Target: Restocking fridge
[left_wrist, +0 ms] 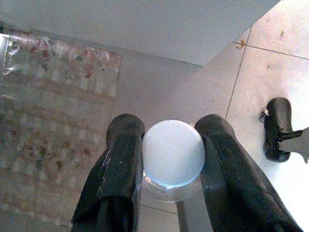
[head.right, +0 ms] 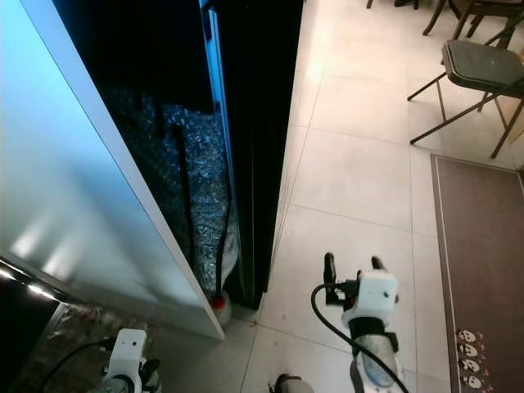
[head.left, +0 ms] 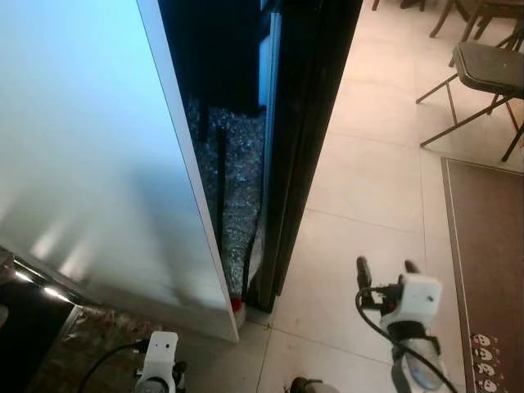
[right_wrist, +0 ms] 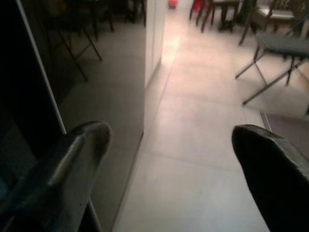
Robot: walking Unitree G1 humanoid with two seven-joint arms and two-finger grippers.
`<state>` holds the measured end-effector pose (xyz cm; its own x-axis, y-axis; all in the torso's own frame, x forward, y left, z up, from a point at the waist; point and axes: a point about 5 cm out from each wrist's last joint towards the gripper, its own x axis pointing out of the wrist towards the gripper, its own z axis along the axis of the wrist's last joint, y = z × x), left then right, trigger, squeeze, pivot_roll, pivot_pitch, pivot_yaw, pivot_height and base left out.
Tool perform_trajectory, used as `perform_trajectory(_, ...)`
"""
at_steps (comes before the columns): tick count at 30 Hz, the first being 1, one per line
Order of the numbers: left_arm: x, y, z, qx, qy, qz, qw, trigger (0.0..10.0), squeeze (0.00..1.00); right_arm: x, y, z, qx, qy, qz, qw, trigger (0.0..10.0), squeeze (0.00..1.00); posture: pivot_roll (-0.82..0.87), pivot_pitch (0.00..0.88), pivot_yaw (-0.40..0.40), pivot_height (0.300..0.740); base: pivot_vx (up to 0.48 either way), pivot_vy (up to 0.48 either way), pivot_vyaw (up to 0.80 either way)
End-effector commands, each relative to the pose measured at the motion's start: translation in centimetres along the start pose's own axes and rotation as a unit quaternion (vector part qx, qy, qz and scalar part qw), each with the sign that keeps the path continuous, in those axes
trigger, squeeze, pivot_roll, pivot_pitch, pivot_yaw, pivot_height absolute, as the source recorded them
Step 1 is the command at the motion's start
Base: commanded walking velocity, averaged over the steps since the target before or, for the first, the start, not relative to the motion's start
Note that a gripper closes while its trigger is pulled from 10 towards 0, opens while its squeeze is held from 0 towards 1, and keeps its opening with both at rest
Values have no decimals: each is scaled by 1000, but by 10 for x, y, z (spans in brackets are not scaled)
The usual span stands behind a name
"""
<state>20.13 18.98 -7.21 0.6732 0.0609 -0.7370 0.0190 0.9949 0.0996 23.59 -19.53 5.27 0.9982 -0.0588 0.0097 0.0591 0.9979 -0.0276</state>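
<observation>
You're early in the restock, by my judgement: nothing shelved yet. Your left gripper [left_wrist: 171, 159], low at 7 o'clock, has its fingers closed around a white-capped bottle [left_wrist: 174, 153]. Your right gripper [head.left: 386, 265], at 5 o'clock, is spread wide and empty, pointing past the fridge door [head.left: 98, 164].

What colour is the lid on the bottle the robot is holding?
White, on the round ribbed bottle cap; the left wrist view shows it best.
</observation>
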Motion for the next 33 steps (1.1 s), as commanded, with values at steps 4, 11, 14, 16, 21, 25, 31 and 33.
perform_trajectory(4, -3, 1, -11, 2, 18, 5, 1000, 10000, 0, -10, 16, 31, -15, -19, 71, 997, 10000, 1000, -79, 145, -4, 740, 0, 0, 0)
perform_trajectory(11, -3, 0, -11, 1, 19, 5, 1000, 10000, 0, 6, 32, 65, -19, -33, 130, 991, 10000, 1000, -80, 149, -7, 740, 0, 0, 0)
perform_trajectory(14, -2, -1, -10, -2, 18, 6, 1000, 10000, 0, 19, 39, 72, -23, -29, 150, 988, 10000, 1000, -87, 154, -5, 740, 0, 0, 0)
perform_trajectory(16, -2, -2, -10, -1, 18, 6, 1000, 10000, 0, 25, 42, 70, -18, -14, 159, 987, 10000, 1000, -86, 154, -4, 740, 0, 0, 0)
perform_trajectory(21, -2, -2, -10, -1, 18, 6, 1000, 10000, 0, 27, 42, 70, -18, -1, 165, 986, 10000, 1000, -86, 154, -4, 740, 0, 0, 0)
perform_trajectory(25, -2, -1, -9, -3, 18, 9, 1000, 10000, 0, 39, 66, 88, 4, -7, 265, 964, 10000, 1000, -78, 159, -3, 740, 0, 0, 0)
perform_trajectory(31, -2, -1, -10, -3, 18, 9, 1000, 10000, 0, 41, 74, 92, 17, 5, 297, 955, 10000, 1000, -75, 161, -1, 740, 0, 0, 0)
perform_trajectory(33, -2, -1, -10, -4, 19, 9, 1000, 10000, 0, 44, 74, 97, 11, -1, 294, 956, 10000, 169, -77, 162, -2, 740, 0, 0, 0)
